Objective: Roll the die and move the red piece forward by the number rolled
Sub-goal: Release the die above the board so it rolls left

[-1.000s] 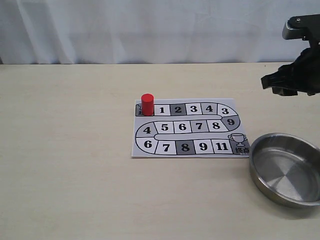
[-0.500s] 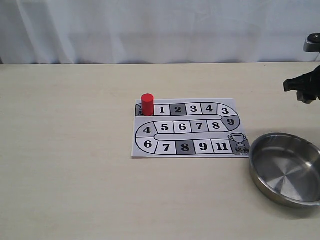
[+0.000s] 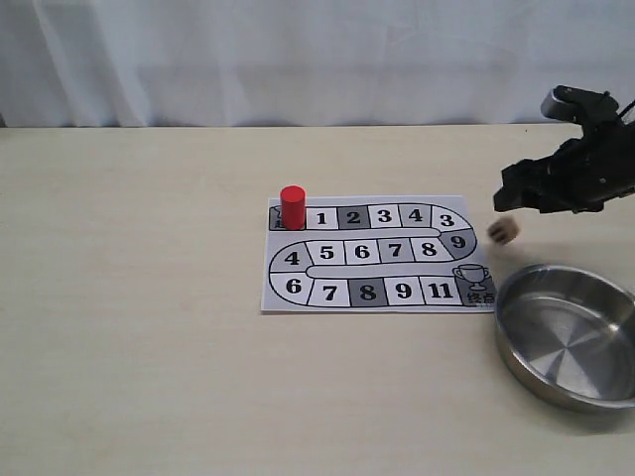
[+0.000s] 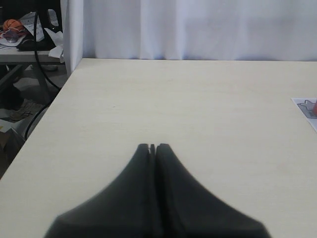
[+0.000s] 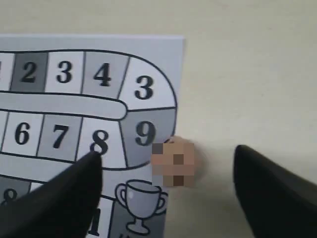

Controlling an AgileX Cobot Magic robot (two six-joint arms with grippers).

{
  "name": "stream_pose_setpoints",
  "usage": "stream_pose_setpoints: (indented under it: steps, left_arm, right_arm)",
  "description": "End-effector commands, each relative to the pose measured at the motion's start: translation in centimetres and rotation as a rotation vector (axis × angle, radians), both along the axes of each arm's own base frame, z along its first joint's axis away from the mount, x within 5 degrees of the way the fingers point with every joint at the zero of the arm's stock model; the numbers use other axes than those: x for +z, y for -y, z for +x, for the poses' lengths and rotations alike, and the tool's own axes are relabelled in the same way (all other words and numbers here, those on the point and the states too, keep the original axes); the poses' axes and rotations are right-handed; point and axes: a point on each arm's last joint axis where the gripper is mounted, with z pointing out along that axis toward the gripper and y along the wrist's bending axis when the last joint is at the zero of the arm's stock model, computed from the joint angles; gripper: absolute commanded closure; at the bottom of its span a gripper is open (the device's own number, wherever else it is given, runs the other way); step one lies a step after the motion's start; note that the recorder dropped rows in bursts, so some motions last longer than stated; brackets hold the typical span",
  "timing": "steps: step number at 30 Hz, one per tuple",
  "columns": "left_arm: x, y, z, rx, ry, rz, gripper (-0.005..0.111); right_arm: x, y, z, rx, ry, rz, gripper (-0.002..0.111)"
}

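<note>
The red piece [image 3: 292, 207] stands upright on the start square at the top left of the numbered board [image 3: 372, 254]. The tan die [image 3: 504, 232] is in the air just below my right gripper [image 3: 524, 194], off the board's right edge and above the table beside the steel bowl [image 3: 571, 332]. In the right wrist view the die [image 5: 173, 162] shows blurred between the two spread black fingers [image 5: 79, 183], touching neither. That gripper [image 5: 166, 163] is open. The left gripper [image 4: 152, 148] hovers over bare table with its jaws pressed together, holding nothing.
The steel bowl sits at the front right, just past the board's trophy square [image 3: 472, 278]. A white curtain [image 3: 298, 59] backs the table. The table's left edge [image 4: 47, 106] drops off to clutter on the floor.
My right gripper swung back in from the right edge and opened. The die has left the fingers and is falling. The red piece and board have not moved.
</note>
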Motion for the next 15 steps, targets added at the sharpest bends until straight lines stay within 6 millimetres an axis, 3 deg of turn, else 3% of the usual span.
stream_pose_setpoints:
  steps: [1, 7, 15]
  left_arm:
    - [0.0, 0.0, 0.0, 0.0, 0.011, -0.005, 0.107]
    - [0.0, 0.0, 0.0, 0.0, 0.011, -0.005, 0.107]
    - [0.0, 0.0, 0.0, 0.0, 0.011, -0.007, 0.107]
  right_arm:
    - [0.2, 0.3, 0.6, 0.006, 0.064, -0.032, 0.023]
    - [0.0, 1.6, 0.8, -0.105, 0.052, -0.128, 0.025]
    - [-0.1, 2.1, 0.8, -0.128, 0.049, -0.174, 0.031]
